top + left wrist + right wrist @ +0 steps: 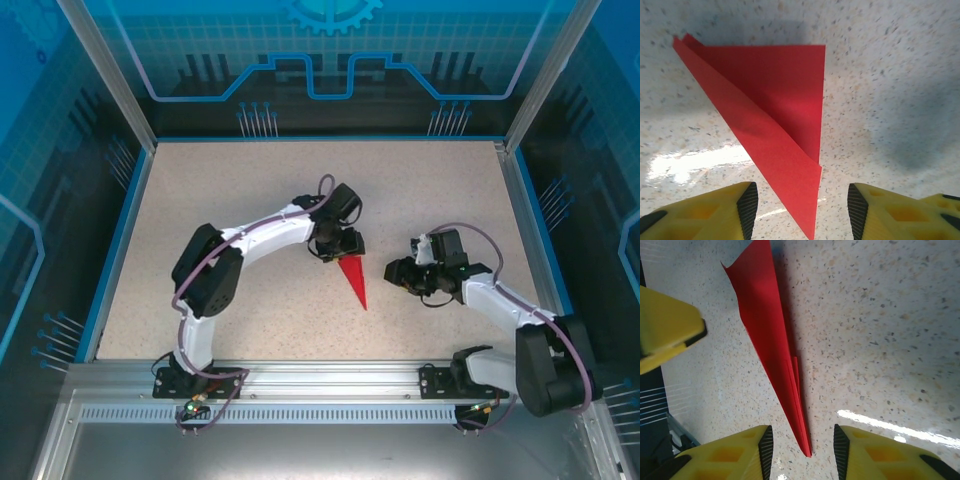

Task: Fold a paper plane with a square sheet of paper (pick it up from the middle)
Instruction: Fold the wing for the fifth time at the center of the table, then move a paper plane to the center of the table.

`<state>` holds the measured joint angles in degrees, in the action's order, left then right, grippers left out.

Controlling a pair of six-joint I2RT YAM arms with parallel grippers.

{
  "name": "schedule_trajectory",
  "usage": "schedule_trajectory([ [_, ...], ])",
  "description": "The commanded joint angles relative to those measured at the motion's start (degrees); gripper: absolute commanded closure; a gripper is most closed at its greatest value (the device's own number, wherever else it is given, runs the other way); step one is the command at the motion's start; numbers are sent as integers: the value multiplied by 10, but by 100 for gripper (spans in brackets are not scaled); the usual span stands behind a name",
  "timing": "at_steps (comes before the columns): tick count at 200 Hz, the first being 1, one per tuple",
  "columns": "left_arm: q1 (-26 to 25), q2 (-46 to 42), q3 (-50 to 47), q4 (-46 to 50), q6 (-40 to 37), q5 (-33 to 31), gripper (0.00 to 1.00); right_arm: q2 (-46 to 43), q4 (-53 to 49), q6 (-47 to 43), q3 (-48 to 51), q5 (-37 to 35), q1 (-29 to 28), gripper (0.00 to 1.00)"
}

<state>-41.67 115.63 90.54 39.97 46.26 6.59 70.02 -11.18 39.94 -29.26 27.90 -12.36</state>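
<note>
Near the middle of the speckled bench [220, 190] we see the paper plane [354, 281] lying flat, tip toward the arms' bases. Over its wide end the left jaws stand apart; the right jaws, also apart, sit just beside it. Bare bench runs out to the blue rim [118, 250].

A speckled beige tabletop [230, 180] sits inside a blue rim [120, 250]. Blue patterned panels [330, 60] stand far, left and right. An aluminium rail [320, 385] spans the near edge.

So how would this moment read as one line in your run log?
paper plane: flat on table | left gripper: open, at wide end | right gripper: open, beside plane
</note>
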Motion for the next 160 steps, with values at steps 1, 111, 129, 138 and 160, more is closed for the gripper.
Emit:
schedule_trajectory([
  [1,-16,34,44,69,22,-38,43,27,19,-9,-7,30,6,60],
  [111,-18,30,24,94,30,-79,64,172,72,-14,-70,55,-53,61],
  [129,-17,19,11,83,23,-78,69,193,73,-19,-82,55,-60,60],
  [138,-18,19,10,81,17,-75,73,203,71,-23,-88,53,-62,60],
  [160,-17,18,6,77,9,-69,78,223,61,-34,-108,50,-63,60],
])
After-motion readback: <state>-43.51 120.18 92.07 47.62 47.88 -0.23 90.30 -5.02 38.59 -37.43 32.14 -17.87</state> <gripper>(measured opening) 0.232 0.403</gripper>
